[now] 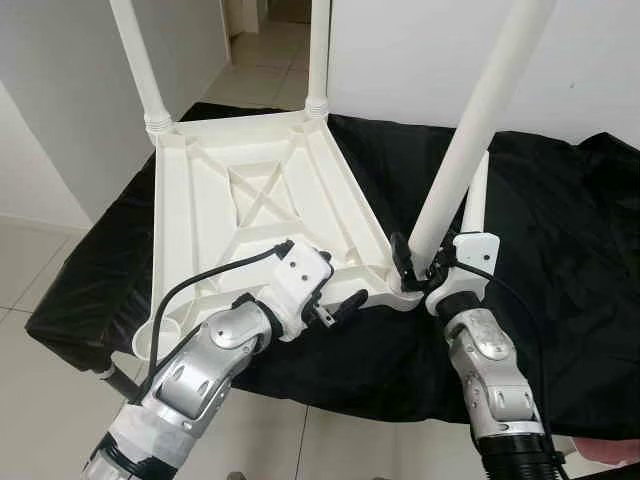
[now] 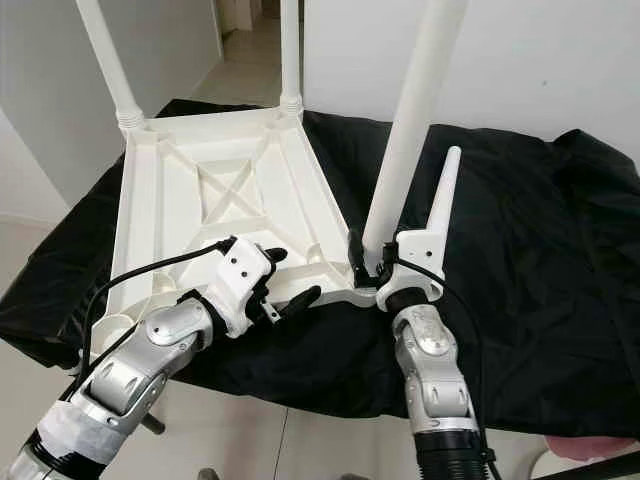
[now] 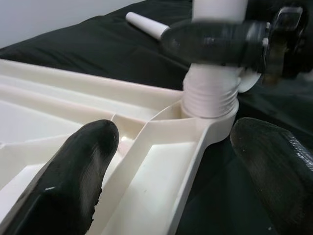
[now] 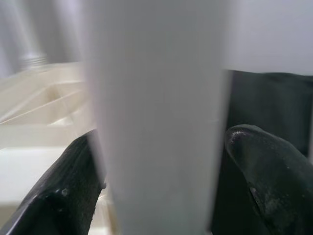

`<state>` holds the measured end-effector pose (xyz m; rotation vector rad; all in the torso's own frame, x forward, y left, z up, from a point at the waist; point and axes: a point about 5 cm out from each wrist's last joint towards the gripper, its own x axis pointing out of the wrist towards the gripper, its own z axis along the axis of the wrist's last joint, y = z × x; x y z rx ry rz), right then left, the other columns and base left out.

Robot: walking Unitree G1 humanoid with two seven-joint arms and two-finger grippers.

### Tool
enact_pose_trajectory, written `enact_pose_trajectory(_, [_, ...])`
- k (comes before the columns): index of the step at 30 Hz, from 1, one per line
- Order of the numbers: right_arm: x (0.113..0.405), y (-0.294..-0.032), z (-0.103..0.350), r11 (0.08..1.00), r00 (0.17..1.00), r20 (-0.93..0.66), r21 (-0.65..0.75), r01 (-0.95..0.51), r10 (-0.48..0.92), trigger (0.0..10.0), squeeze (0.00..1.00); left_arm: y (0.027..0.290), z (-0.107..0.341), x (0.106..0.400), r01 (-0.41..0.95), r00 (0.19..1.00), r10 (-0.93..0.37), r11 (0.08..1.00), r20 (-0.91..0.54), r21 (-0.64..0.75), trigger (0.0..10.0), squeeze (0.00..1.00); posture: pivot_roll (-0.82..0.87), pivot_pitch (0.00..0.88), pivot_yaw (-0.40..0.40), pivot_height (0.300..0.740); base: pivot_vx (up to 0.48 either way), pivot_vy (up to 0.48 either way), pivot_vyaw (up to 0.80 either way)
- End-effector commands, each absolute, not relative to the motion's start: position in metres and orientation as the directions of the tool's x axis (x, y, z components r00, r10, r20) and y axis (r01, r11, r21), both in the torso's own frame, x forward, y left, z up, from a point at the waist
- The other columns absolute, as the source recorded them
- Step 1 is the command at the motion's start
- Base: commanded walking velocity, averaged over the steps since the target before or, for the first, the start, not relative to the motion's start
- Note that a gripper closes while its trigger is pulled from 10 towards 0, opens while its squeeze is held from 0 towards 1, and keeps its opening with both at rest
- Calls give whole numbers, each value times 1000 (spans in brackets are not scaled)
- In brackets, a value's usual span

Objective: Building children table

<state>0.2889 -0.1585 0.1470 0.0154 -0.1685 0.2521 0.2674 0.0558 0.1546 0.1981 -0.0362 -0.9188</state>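
A white plastic children's table (image 1: 260, 190) lies upside down on a black cloth (image 1: 570, 250). Two legs (image 1: 140, 60) (image 1: 318, 50) stand in its far corners. A third leg (image 1: 470, 140) stands tilted in the near right corner socket (image 3: 210, 98), and my right gripper (image 1: 415, 262) is open around its base (image 4: 156, 122). My left gripper (image 1: 320, 275) is open and straddles the table's near rim just left of that corner, one finger (image 3: 73, 166) over the ribbed underside and the other outside the rim. A loose fourth leg (image 2: 443, 190) lies on the cloth behind my right wrist.
The black cloth covers a low bench whose near edge (image 1: 380, 400) runs just ahead of my arms. Pale tiled floor (image 1: 40, 260) lies to the left and below. White walls stand behind, with a doorway (image 1: 270, 40) at the far left.
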Motion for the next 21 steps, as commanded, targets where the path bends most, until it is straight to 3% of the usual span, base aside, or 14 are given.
enact_pose_trajectory(1, [291, -160, 147, 953, 938, 174, -10, -302, 299, 10000, 0, 52, 153, 263, 855, 504, -859, 482, -88, 189, 10000, 0, -78, 0, 11, 740, 0, 0, 0])
enact_pose_trajectory(11, [309, -161, 142, 849, 838, 139, -60, -525, 528, 10000, 0, 47, 153, 262, 866, 480, -872, 454, -95, 209, 10000, 0, -70, 0, 16, 740, 0, 0, 0])
enact_pose_trajectory(18, [316, -161, 141, 823, 814, 119, -78, -562, 568, 10000, 0, 47, 154, 262, 866, 480, -872, 452, -99, 215, 10000, 0, -65, 0, 15, 740, 0, 0, 0])
enact_pose_trajectory(19, [319, -163, 141, 822, 815, 113, -81, -563, 569, 6667, 0, 46, 154, 262, 865, 480, -871, 452, -99, 217, 10000, 0, -64, 0, 12, 740, 0, 0, 0])
enact_pose_trajectory(20, [319, -163, 141, 822, 815, 113, -81, -563, 569, 6667, 0, 46, 154, 262, 865, 480, -871, 452, -99, 217, 10000, 0, -64, 0, 12, 740, 0, 0, 0])
enact_pose_trajectory(21, [321, -165, 139, 819, 812, 102, -85, -568, 574, 3333, 0, 46, 154, 262, 864, 481, -871, 453, -99, 218, 10000, 0, -64, 0, 11, 740, 0, 0, 0])
